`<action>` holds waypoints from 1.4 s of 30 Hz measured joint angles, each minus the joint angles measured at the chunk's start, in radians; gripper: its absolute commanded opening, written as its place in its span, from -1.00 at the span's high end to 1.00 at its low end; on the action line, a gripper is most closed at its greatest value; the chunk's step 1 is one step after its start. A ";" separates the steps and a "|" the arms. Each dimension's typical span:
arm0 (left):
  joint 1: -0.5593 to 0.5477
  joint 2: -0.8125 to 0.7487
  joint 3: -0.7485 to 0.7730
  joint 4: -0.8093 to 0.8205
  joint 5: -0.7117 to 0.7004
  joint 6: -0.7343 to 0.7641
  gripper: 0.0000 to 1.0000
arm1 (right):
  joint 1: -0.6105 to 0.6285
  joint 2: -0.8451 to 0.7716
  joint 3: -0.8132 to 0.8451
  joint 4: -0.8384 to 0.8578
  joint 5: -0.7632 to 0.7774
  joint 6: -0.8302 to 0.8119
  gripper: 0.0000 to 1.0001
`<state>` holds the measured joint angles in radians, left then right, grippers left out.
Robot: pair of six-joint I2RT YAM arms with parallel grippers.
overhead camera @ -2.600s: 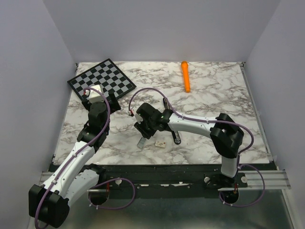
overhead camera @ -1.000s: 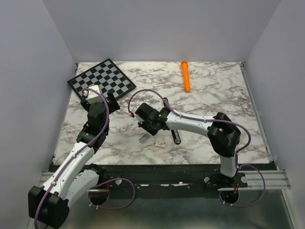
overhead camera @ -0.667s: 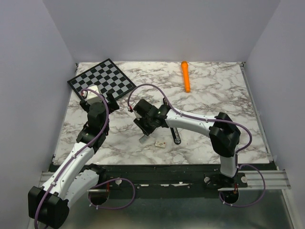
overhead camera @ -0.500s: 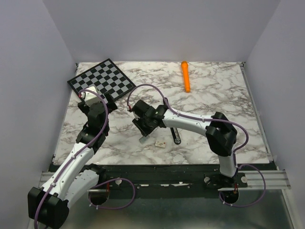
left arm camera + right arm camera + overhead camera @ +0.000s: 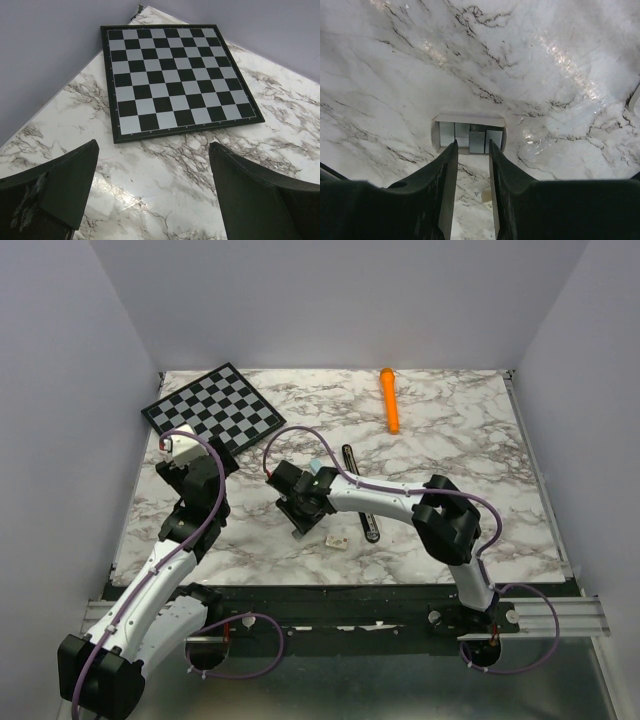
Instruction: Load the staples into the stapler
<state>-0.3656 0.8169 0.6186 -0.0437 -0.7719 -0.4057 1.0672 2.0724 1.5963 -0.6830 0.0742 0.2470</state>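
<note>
The staples (image 5: 477, 141) are silvery-grey blocks lying side by side in a small pale open box (image 5: 468, 119) on the marble. My right gripper (image 5: 471, 144) points down at the box. Its jaws stand a narrow gap apart, tips at the box's near edge on either side of one block, not touching it. In the top view my right gripper (image 5: 298, 520) covers the box. The stapler (image 5: 349, 458) lies black and slim just to its right, partly under the right forearm. My left gripper (image 5: 153, 145) is wide open and empty near the chessboard.
A chessboard (image 5: 212, 403) lies at the back left and also shows in the left wrist view (image 5: 170, 80). An orange marker (image 5: 389, 400) lies at the back centre. A tiny white piece with dark dots (image 5: 336, 539) lies just right of the right gripper.
My right gripper has shifted slightly left, turned, and come down over the staple box. The right elbow has swung left. My left gripper has drawn a little left, toward the chessboard's near corner.
</note>
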 measured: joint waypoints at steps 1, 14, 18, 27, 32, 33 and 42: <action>0.000 0.000 0.000 0.000 0.000 0.000 -0.98 | 0.000 0.003 0.000 -0.001 0.002 0.000 0.23; 0.000 0.000 0.000 -0.001 0.000 -0.003 -0.98 | 0.008 0.037 0.037 -0.015 0.018 -0.003 0.27; 0.000 0.000 0.000 0.000 0.000 -0.003 -0.98 | 0.013 0.042 0.038 -0.015 0.018 -0.005 0.30; 0.000 0.000 0.000 0.000 0.000 -0.003 -0.98 | 0.015 0.043 0.039 -0.014 0.009 -0.020 0.38; 0.000 0.000 0.000 0.000 0.000 -0.003 -0.98 | 0.020 0.043 0.039 0.001 -0.021 -0.035 0.39; 0.000 0.000 0.000 0.000 0.000 -0.003 -0.98 | 0.021 0.043 0.039 0.006 -0.027 -0.037 0.38; 0.000 0.000 0.000 0.000 0.001 -0.003 -0.98 | 0.025 0.043 0.039 0.003 -0.025 -0.041 0.35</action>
<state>-0.3656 0.8165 0.6186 -0.0441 -0.7712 -0.4088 1.0920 2.1159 1.6348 -0.6800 0.0490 0.2062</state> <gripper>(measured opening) 0.990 0.323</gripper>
